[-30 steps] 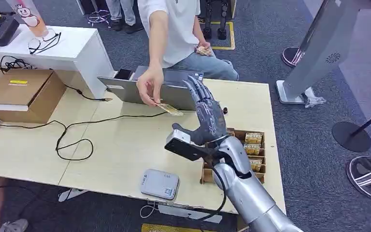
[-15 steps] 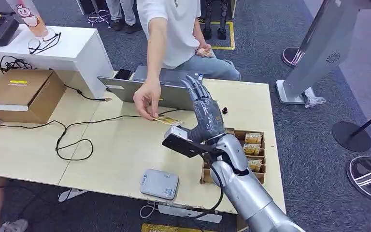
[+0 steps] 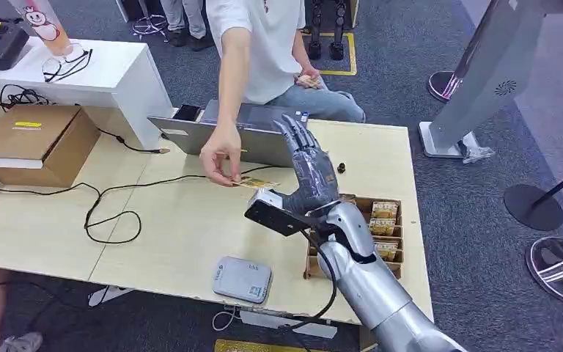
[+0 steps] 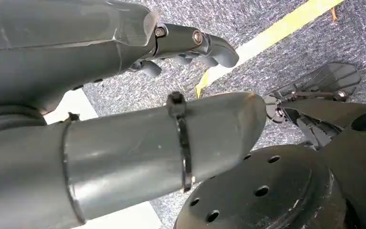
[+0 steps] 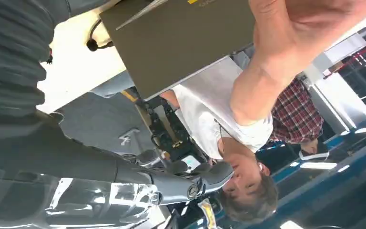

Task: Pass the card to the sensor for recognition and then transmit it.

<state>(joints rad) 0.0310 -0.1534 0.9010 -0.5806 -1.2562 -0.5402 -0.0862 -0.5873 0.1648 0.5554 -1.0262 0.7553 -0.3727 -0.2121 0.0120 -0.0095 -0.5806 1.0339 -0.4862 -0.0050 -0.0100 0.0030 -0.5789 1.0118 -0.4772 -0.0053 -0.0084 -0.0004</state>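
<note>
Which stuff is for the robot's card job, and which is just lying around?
For the job:
thin yellowish card in the person's hand
flat grey sensor box
robot's right hand, fingers spread
tray of spare cards

Just lying about:
grey laptop
brown cardboard box
black cable

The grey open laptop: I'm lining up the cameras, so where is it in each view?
Head view: grey open laptop at the table's far edge, behind the right hand.
Left wrist view: not in it.
Right wrist view: upper middle.
Shared landmark: the person's forearm.
</note>
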